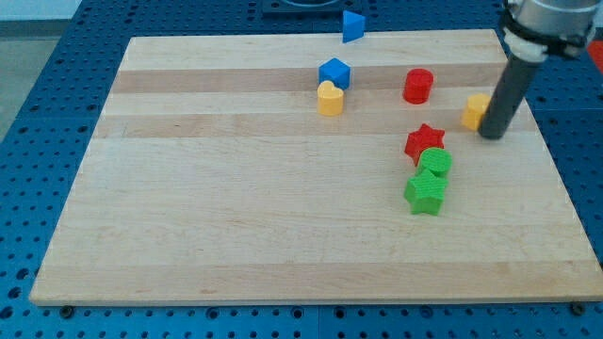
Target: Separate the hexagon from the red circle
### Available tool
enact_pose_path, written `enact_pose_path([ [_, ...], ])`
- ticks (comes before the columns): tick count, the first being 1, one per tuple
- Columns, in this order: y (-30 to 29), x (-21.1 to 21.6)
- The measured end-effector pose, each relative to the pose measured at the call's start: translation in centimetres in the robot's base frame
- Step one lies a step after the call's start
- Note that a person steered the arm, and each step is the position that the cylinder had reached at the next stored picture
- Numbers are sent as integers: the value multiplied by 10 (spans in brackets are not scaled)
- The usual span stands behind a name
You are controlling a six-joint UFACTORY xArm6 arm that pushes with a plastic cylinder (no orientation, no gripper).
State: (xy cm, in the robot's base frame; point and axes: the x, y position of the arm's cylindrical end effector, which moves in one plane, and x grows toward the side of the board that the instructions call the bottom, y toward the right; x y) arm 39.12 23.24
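The yellow hexagon (pixel 475 111) lies near the board's right edge. The red circle (pixel 418 86) is to its upper left, with a gap of bare wood between them. My tip (pixel 492 136) rests on the board right beside the hexagon, on its right side, and seems to touch it. The dark rod rises from there to the view's top right and hides the hexagon's right edge.
A red star (pixel 424 142), a green circle (pixel 435 162) and a green star (pixel 425 192) are clustered below the red circle. A blue cube (pixel 334 72) and a yellow heart (pixel 330 98) sit together at top centre. A blue triangle (pixel 353 26) lies at the board's (pixel 236 207) top edge.
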Motion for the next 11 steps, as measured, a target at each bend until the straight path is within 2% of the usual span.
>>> enact_pose_path([
  [3, -1, -146],
  [4, 40, -126],
  [5, 38, -67],
  [6, -28, -48],
  [7, -47, -60],
  [8, -50, -106],
  [10, 3, -132],
  [11, 14, -171],
])
